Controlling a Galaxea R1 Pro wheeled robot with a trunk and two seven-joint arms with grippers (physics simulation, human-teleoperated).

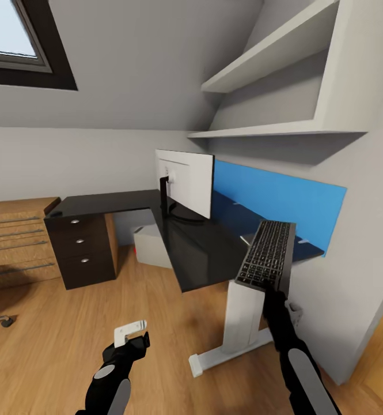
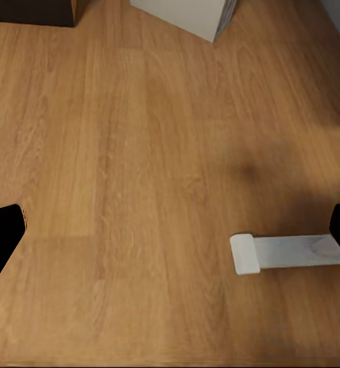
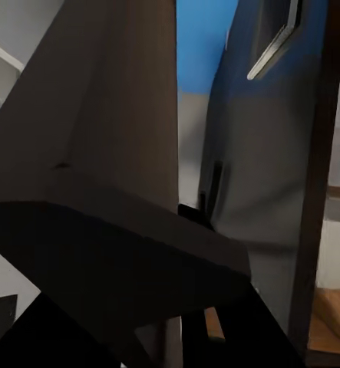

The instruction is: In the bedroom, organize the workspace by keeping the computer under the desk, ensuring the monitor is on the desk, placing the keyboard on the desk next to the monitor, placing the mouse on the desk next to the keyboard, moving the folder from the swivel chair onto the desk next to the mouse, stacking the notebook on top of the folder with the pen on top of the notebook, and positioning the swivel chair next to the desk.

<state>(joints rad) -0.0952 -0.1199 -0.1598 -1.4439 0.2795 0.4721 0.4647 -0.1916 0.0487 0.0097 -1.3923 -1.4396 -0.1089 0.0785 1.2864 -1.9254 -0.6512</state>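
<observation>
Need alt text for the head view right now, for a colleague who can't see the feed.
The right gripper holds the black keyboard tilted up over the near end of the black desk. The monitor stands on the desk before a blue wall panel, with the grey computer underneath. The left gripper hangs open over the wood floor.

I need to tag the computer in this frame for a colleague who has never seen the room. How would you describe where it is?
Find the black L-shaped desk under the sloped ceiling. Look beneath its inner corner, right of the dark three-drawer unit. The computer is the light grey box standing on the wood floor there, the only pale boxy thing under the desk, with a small red mark on its side.
</observation>
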